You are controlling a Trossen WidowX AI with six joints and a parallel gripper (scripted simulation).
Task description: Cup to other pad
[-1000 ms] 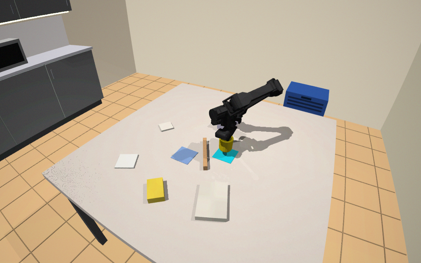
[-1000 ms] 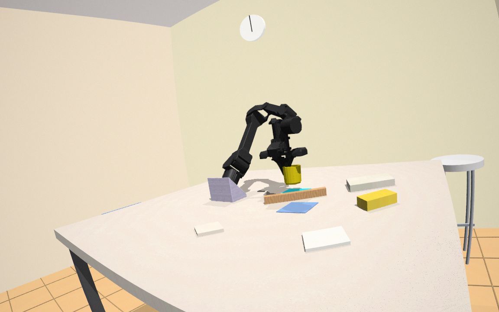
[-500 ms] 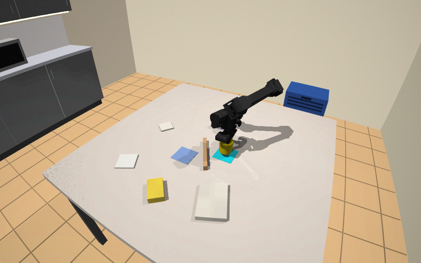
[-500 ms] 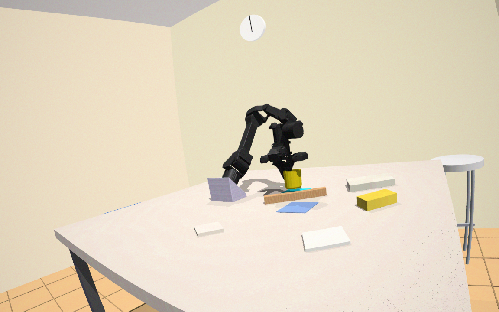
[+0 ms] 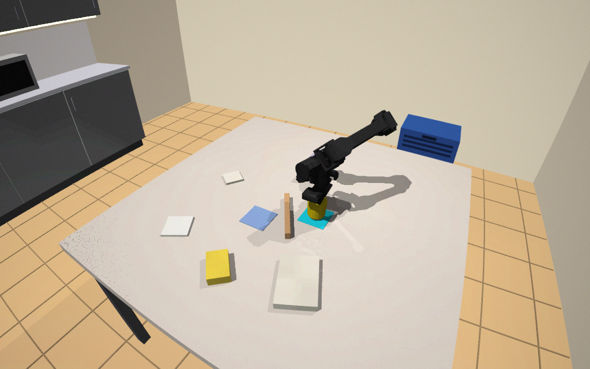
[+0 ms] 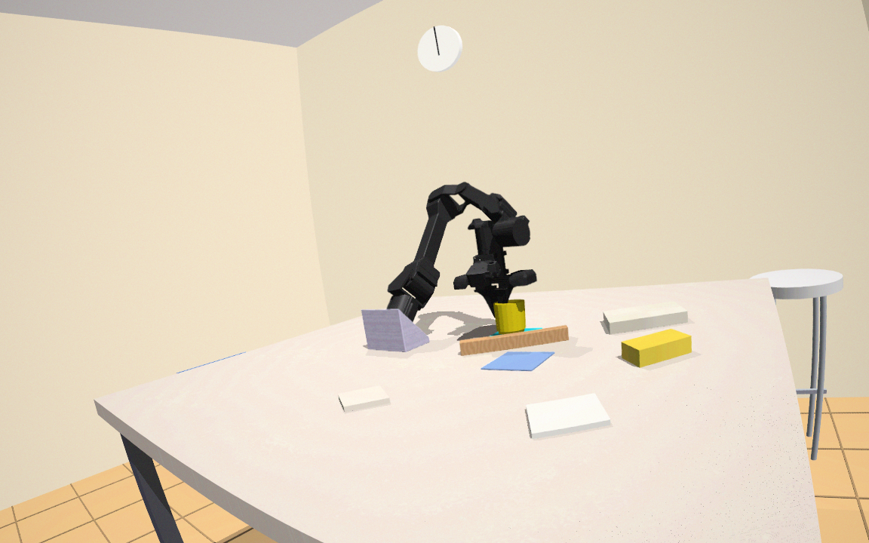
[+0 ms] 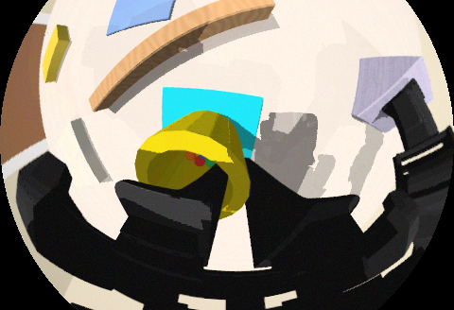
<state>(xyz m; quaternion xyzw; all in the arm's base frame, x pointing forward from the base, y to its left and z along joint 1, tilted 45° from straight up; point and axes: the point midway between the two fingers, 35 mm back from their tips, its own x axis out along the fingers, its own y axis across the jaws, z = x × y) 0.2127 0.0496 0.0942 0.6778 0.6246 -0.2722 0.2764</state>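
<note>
On the bright blue pad (image 5: 316, 219), just beyond the wood strip (image 5: 287, 215), sits the yellow cup (image 5: 316, 208), upright, w/ the gripper (image 7: 229, 210) nearly closed, pinching its rim wall. Marbles (image 7: 200, 159) show inside. Looks stiff and light, prob. smooth-sided; loose marbles make it top-heavy if tipped. Rim grip near the top seems the sensible hold, kept level.

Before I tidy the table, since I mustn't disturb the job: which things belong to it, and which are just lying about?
In the job: claw, yellow cup, marbles, cyan pad, blue pad.

Lying about: wooden bar, yellow block, white slabs, lilac wedge.
</note>
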